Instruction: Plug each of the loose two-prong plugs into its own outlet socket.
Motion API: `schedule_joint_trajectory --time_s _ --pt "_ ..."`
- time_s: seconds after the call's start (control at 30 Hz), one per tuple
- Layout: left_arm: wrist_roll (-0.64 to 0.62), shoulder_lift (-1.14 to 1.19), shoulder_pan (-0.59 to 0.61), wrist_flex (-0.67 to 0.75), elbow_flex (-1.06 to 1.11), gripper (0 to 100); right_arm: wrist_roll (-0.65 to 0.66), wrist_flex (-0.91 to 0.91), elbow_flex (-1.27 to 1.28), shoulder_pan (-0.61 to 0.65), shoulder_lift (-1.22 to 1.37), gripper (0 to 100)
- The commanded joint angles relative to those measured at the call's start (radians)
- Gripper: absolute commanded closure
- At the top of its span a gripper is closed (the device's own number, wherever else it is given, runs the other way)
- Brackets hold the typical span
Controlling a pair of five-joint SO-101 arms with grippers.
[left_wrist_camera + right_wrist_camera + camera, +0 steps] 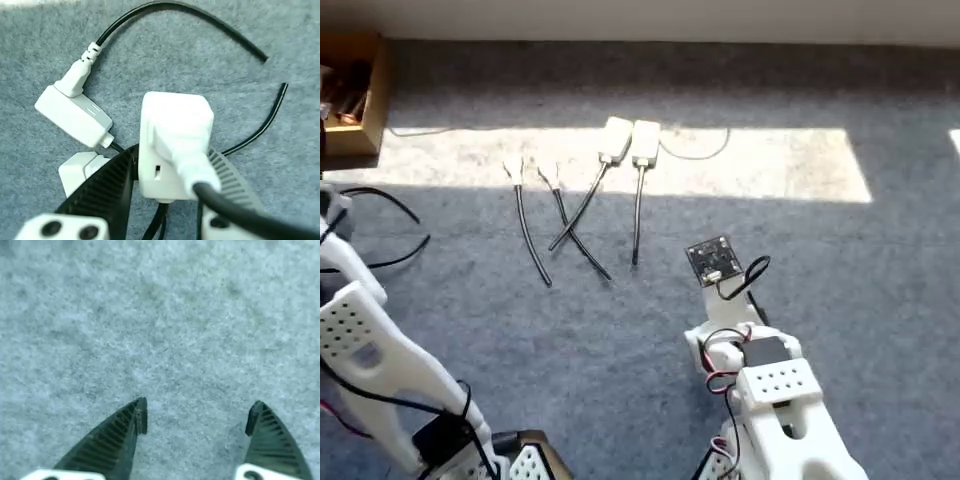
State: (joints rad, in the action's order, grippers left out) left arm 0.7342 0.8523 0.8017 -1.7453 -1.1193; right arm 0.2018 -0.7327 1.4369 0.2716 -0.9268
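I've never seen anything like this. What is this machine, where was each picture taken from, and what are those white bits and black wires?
The machine is a pair of small white robot arms, one at the lower left and one at the lower middle of the overhead picture, which a fixed camera takes looking down on a grey carpeted surface. There lie two white outlet blocks and two loose plugs, with short black cords. The other two pictures come from cameras on the arms' wrists. In the left wrist picture the left end effector, its grasping claw, is closed on an outlet block with a plug already in it; a second plugged block lies beside it. The right end effector is open above bare carpet.
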Motion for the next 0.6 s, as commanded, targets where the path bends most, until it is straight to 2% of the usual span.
schedule_joint_trajectory --time_s 0.0,0.13,0.23,0.37,0.57 --pt "-0.054 -0.012 -0.022 -0.031 -0.068 84 -0.002 0.024 -0.004 0.008 -0.016 68.7" --pt "-0.054 -0.008 0.002 -0.029 -0.067 67 0.000 0.027 -0.002 0.008 -0.012 68.7" --pt "-0.095 -0.008 0.042 -0.029 -0.073 60 0.000 0.027 -0.002 0.008 -0.012 68.7" --pt "-0.127 -0.016 0.101 -0.029 -0.074 56 0.002 0.027 -0.002 0.010 -0.016 68.7" --pt "-0.152 -0.054 0.119 -0.037 -0.016 56 -0.003 0.028 -0.002 0.010 -0.016 68.7"
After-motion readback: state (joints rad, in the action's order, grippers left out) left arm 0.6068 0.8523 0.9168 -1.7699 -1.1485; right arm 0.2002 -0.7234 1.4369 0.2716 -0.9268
